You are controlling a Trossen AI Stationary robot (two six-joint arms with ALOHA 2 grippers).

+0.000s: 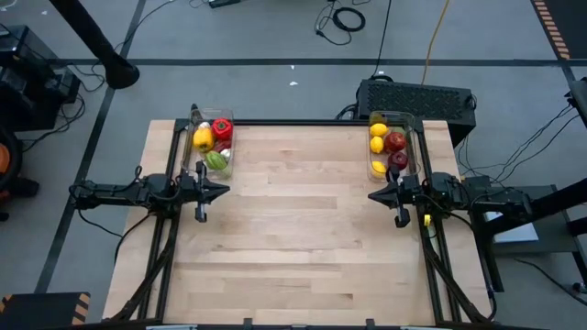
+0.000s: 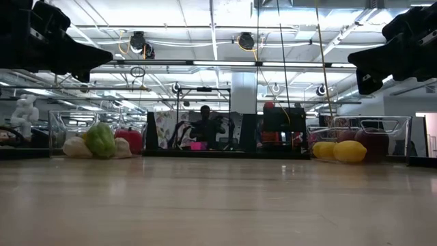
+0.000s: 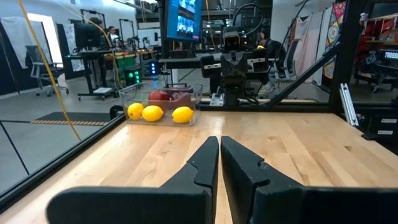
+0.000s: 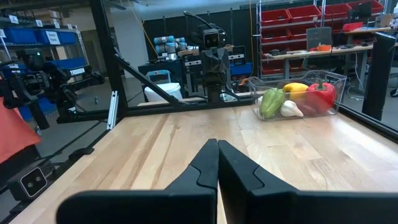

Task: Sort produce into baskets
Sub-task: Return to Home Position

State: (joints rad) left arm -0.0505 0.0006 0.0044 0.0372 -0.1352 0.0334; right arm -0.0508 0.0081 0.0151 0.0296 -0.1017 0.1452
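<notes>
While both arms are held well above the side edges of the worktop [image 1: 293, 247], the produce sits in the two baskets at its far corners. The left pincer [image 1: 220, 191] points inward from the left edge, just in front of the left basket [image 1: 229, 156]. Its fingers [image 3: 204, 163] are pressed together, tip against tip. The right pincer [image 1: 376, 195] mirrors it at the right edge, just in front of the right basket [image 1: 411, 137], and its fingers [image 4: 239, 168] are likewise pressed together.

A black box with cables [image 1: 417, 96] stands just behind the right basket, off the worktop. Loose cables trail over the grey floor around it. From the low view, a person [image 2: 205, 126] shows far back in the room. Red storage bins [image 4: 298, 15] fill shelves beyond the left basket.

The worktop is pale wood laid in narrow strips, smooth with a slight sheen. Both baskets are clear plastic, rectangular with rounded corners. The left one holds a yellow pepper [image 1: 203, 138], a red pepper [image 1: 221, 128], a green pepper [image 1: 216, 160] and a white garlic [image 4: 290, 109]. The right one holds yellow lemons [image 1: 378, 130] and red apples [image 1: 394, 140]. The fingers are matt black wedges that taper to their tips.

A screen [image 3: 183, 18] hangs beyond the right basket, and its writing is too small to read.
</notes>
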